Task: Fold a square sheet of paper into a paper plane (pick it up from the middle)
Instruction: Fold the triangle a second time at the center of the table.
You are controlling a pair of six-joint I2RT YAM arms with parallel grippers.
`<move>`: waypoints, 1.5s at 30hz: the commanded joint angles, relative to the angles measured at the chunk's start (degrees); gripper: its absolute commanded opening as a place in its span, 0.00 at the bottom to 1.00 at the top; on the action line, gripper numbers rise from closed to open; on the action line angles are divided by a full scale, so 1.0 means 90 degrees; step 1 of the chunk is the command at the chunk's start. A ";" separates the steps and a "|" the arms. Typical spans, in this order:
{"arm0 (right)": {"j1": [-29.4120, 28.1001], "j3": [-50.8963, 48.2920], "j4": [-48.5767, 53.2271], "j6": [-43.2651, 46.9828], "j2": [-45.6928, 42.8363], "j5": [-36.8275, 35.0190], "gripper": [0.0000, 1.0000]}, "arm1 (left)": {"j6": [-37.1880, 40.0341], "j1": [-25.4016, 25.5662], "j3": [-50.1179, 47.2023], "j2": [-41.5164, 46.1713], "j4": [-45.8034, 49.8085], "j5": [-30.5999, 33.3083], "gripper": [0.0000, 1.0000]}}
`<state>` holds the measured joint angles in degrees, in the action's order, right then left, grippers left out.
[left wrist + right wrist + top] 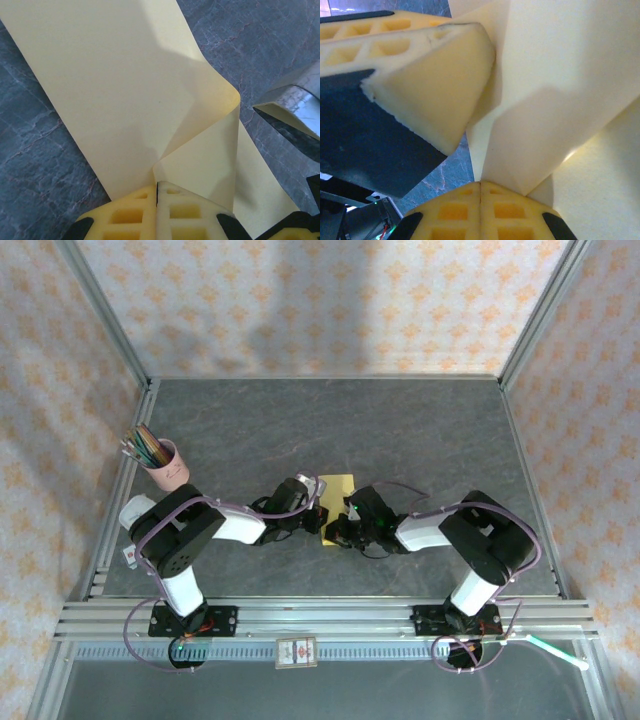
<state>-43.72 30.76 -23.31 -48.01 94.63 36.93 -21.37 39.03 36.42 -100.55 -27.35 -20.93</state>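
Overhead, the top external view shows the square sheet of paper (336, 486) lying on the grey table (420, 430), near its middle and just ahead of the two arms. The sheet appears as a narrow yellow strip, its near end covered by the tools. The left gripper (312, 508) reaches in from the left and the right gripper (338, 530) from the right; both meet at the sheet's near part, close beside one another. A pink cup (168, 468) of coloured sticks stands well apart, at the table's left edge.

Left wrist view: the left gripper (156, 187) has its two yellow fingers (125, 215) pressed together, with no gap between them, and an edge of the sheet is pinched in the seam. From that pinch the paper (115, 85) rises in a soft, rounded fold, while the rest of it lies flat on the table and runs away to the upper left.

Right wrist view: the right gripper (480, 186) is likewise fully closed, its fingers (510, 220) meeting along one line, and a creased part of the sheet (555, 65) runs down into them. The left gripper's fingers (430, 95) lie against the paper at the upper left, just beside this grip.
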 commanded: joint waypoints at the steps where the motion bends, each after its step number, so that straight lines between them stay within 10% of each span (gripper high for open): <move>1: -0.0034 0.0140 0.0520 0.0218 -0.0260 -0.0238 0.01 | 0.0109 0.0029 -0.0043 -0.0412 0.0863 0.0382 0.00; 45: -0.0171 -0.0058 -0.0063 -0.0135 0.0059 0.0117 0.01 | 0.0230 0.0028 -0.0004 -0.0419 0.1042 0.0455 0.00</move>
<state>-44.86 31.29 -23.05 -49.06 93.82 37.71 -20.93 39.03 37.41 -100.90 -26.33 -20.71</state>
